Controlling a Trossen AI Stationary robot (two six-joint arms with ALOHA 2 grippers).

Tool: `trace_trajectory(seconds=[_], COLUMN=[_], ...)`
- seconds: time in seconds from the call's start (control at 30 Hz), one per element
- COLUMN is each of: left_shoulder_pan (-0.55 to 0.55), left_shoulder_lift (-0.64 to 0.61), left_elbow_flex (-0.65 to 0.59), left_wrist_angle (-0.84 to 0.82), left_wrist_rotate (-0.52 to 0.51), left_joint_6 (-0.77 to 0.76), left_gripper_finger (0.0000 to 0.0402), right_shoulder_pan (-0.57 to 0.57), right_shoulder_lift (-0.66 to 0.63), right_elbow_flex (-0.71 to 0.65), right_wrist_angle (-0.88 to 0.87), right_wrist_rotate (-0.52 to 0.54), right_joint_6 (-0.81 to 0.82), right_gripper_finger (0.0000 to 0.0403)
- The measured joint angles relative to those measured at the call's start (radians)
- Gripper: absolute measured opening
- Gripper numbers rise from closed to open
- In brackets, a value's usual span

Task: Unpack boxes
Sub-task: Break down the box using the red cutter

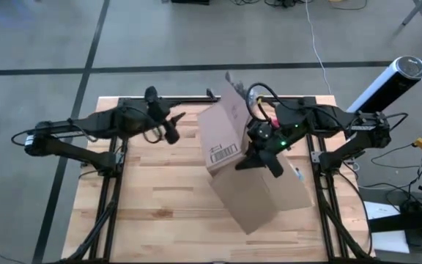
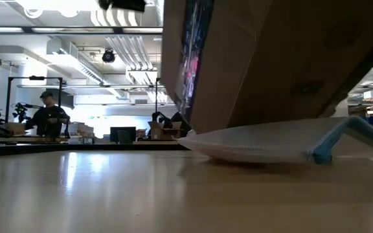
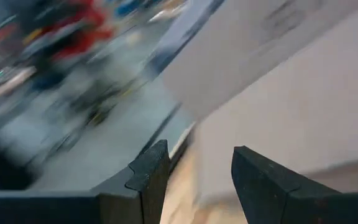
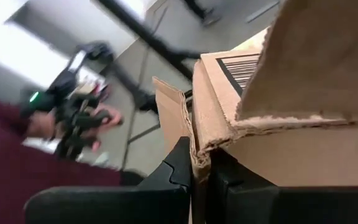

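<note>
A big brown cardboard box (image 1: 258,194) with a white barcode label (image 1: 223,152) stands tilted right of the table's middle. In the low view the box (image 2: 271,58) leans over a clear pouch with a blue edge (image 2: 264,144), its lower edge on the pouch. My right gripper (image 1: 261,160) is shut on one of the box's flaps. Left of the box, my left gripper (image 1: 177,125) hangs above the table, open, with nothing between its fingers (image 3: 148,171). The box's pale side (image 3: 303,93) fills the right of the left wrist view beyond them. My right gripper pinches the ragged edge of a cardboard flap (image 4: 199,146) between its two fingers, beside the face with the barcode label. The fingers come from the table's right side, slanting toward the near edge. The box is tilted, with its lower edge down on the pouch.
Bare wooden table top (image 1: 160,205) lies left of and in front of the box. A white and black cylinder (image 1: 390,81) stands off the table's far right corner. In the low view a person (image 2: 47,116) works at a bench far behind the table.
</note>
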State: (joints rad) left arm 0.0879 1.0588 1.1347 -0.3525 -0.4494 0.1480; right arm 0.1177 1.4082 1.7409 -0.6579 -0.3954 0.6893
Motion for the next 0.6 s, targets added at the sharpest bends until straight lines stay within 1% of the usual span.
trace_trajectory(seconds=[0.1,0.17,0.4,0.5,0.6], left_shoulder_pan=[-0.001,-0.002,0.007,0.032,0.077], left_shoulder_lift=[-0.014,-0.008,0.030,0.035,0.035], left_elbow_flex=[0.000,0.000,0.000,0.000,0.000], left_wrist_angle=[0.070,0.093,0.167,0.151,0.150], left_wrist_rotate=[0.153,0.217,0.243,0.244,0.286], left_joint_6=[0.054,0.091,0.105,0.095,0.051], left_gripper_finger=[0.0156,0.0160,0.0199,0.0215,0.0222], right_shoulder_pan=[-0.002,-0.002,0.011,0.029,0.050], right_shoulder_lift=[0.001,0.004,0.012,0.011,0.011], right_elbow_flex=[0.000,0.000,0.000,0.000,0.000], right_wrist_angle=[0.006,0.014,0.063,0.083,0.146], right_wrist_rotate=[-0.031,-0.064,-0.199,-0.240,-0.290], right_joint_6=[-0.009,-0.015,-0.001,0.002,0.003], right_gripper_finger=[0.0001,0.0001,0.0000,0.0000,0.0000])
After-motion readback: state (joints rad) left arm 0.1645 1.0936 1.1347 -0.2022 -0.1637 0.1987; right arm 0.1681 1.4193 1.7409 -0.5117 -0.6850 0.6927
